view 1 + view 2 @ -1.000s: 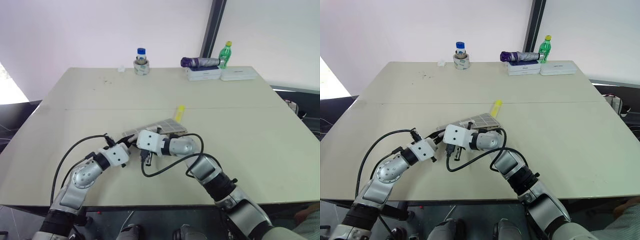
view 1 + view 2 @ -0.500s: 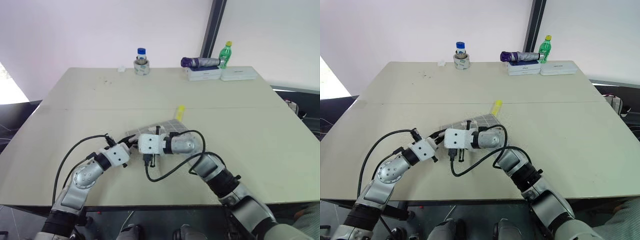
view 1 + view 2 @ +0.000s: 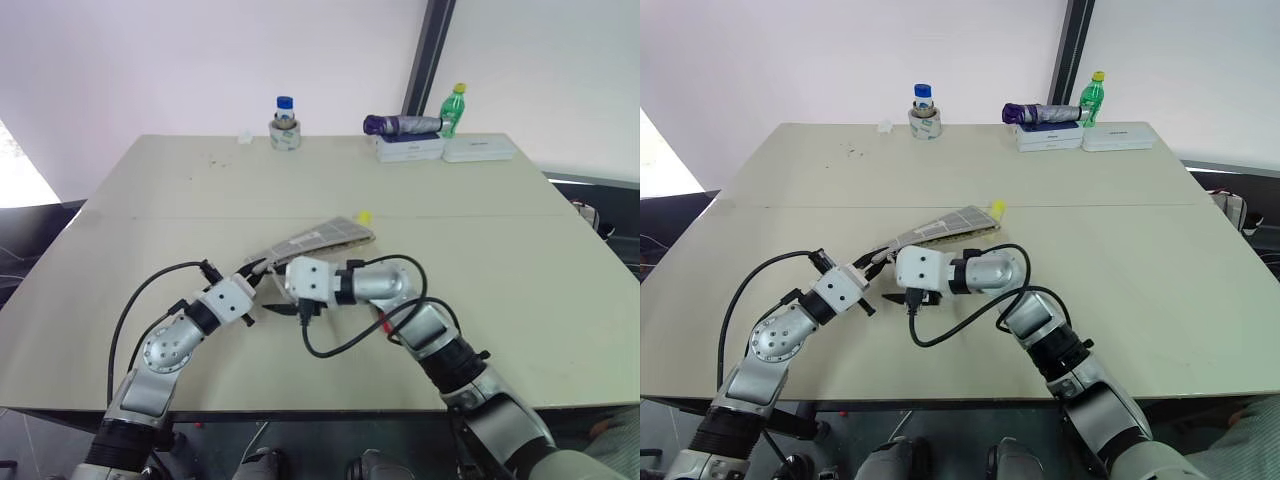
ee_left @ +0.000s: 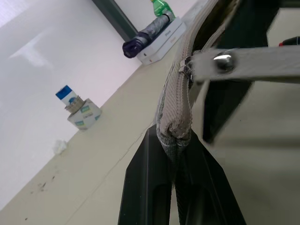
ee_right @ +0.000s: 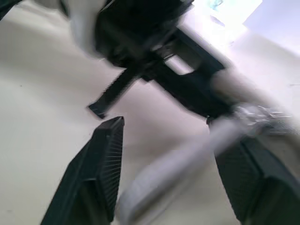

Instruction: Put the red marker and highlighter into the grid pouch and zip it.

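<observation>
The grid pouch (image 3: 318, 238) is tilted, its near end raised off the table. My left gripper (image 3: 262, 272) is shut on that end; its fingers (image 4: 154, 183) pinch the fabric beside the zipper slider (image 4: 185, 70). A white pull tab (image 4: 243, 63) sticks out from the slider. My right gripper (image 3: 900, 297) hovers just in front of the left one, open, with a blurred white strap passing between its fingers (image 5: 101, 164). The yellow highlighter (image 3: 364, 216) peeks out behind the pouch's far edge. A bit of the red marker (image 3: 383, 322) shows on the table beside my right forearm.
Along the table's far edge stand a tape roll with a blue-capped bottle (image 3: 284, 128), a folded purple umbrella (image 3: 400, 124) on white boxes (image 3: 408, 148), and a green bottle (image 3: 455, 108). A seam crosses the tabletop (image 3: 180, 216).
My right gripper has opened and shifted slightly right. The pouch's near end is higher in the left gripper, and the pouch now hides more of the highlighter.
</observation>
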### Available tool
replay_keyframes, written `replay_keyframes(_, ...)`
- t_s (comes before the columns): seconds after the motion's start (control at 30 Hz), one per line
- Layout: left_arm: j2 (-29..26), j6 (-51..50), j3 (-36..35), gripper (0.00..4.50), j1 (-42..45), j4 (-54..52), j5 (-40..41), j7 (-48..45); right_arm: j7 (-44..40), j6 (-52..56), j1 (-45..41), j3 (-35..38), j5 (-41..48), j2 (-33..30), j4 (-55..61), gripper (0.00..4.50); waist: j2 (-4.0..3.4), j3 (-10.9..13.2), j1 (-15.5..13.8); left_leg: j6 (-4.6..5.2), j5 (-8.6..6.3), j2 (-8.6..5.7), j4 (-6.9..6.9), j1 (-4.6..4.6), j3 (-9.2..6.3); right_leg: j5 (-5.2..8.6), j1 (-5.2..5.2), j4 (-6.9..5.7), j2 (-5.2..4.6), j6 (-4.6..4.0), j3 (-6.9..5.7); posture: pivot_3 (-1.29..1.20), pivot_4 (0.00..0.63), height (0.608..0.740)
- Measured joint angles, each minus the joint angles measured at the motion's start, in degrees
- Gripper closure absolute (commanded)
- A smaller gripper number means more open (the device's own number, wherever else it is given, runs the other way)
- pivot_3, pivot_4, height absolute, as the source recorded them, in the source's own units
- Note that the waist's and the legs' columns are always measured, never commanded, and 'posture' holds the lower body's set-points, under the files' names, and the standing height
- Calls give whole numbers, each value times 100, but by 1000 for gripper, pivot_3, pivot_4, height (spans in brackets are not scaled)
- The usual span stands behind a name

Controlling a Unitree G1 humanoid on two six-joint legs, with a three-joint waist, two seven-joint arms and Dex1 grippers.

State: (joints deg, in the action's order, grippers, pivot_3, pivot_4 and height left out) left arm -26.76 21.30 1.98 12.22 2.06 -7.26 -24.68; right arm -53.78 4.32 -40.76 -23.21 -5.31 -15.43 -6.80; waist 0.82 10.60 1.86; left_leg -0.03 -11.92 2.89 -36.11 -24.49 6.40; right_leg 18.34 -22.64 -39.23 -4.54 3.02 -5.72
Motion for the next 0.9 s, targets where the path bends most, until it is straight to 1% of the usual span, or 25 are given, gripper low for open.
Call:
replay_keyframes(0.1,-9,-15,-91,4500,-8,2,56,3,-108,-67,264,425,310,-470,2,1488,1,1,-77,2,-1,-1,-1,-1,1,0,1,4,-1,0,0,0,150,737)
replay_keyframes(0.2,-28,-111,-281,4500,-8,1,182,39,-118,129,351,811,594,-646,3,1488,1,1,-84,2,-1,1,0,1,0,0,0,3,0,0,0,0,150,737)
replay_keyframes(0.3,-33,-197,-359,4500,18,1,218,132,43,401,353,1035,662,-776,-15,1488,1,1,-95,2,-1,1,1,1,0,0,0,2,1,0,0,0,150,737)
replay_keyframes(0.4,-74,-226,-456,4500,9,2,217,217,414,957,378,1305,662,-838,-9,1488,1,1,-106,2,-1,0,0,0,0,0,0,2,0,0,0,0,150,737)
replay_keyframes(0.5,-207,-221,-526,4500,-44,3,201,237,954,1837,661,1632,687,-813,303,1488,1,1,-118,1,-1,0,3,0,0,0,0,3,-1,0,0,0,150,737)
replay_keyframes(0.57,-229,-194,-565,4500,-130,2,200,251,1576,3109,1316,2102,870,-503,1333,1488,2,0,-137,1,-1,1,11,-3,-3,0,0,11,-2,0,-1,0,150,737)
replay_keyframes(0.67,-237,-156,-563,4500,-198,7,201,258,2197,4358,2137,2255,1018,-180,2549,1488,2,0,-120,1,-2,0,11,-8,-4,0,-4,11,-2,0,-1,0,150,737)
replay_keyframes(0.77,-255,-59,-560,4500,-252,23,202,250,2582,4938,2769,2253,1068,-101,3513,1488,2,0,-111,0,-3,0,8,-6,-6,0,-3,10,-1,-1,-1,0,150,737)
replay_keyframes(0.83,-292,46,-555,4500,-251,98,202,220,2856,5036,3120,2180,932,-235,4007,1488,1,0,-116,0,-3,0,6,-6,-6,0,-4,11,-2,-1,0,0,150,737)
replay_keyframes(0.9,-389,100,-556,4500,-253,243,202,190,3091,5122,3322,2143,800,-349,4240,1488,2,0,-118,0,-3,0,6,-6,-6,0,-4,11,-1,-1,0,0,150,737)
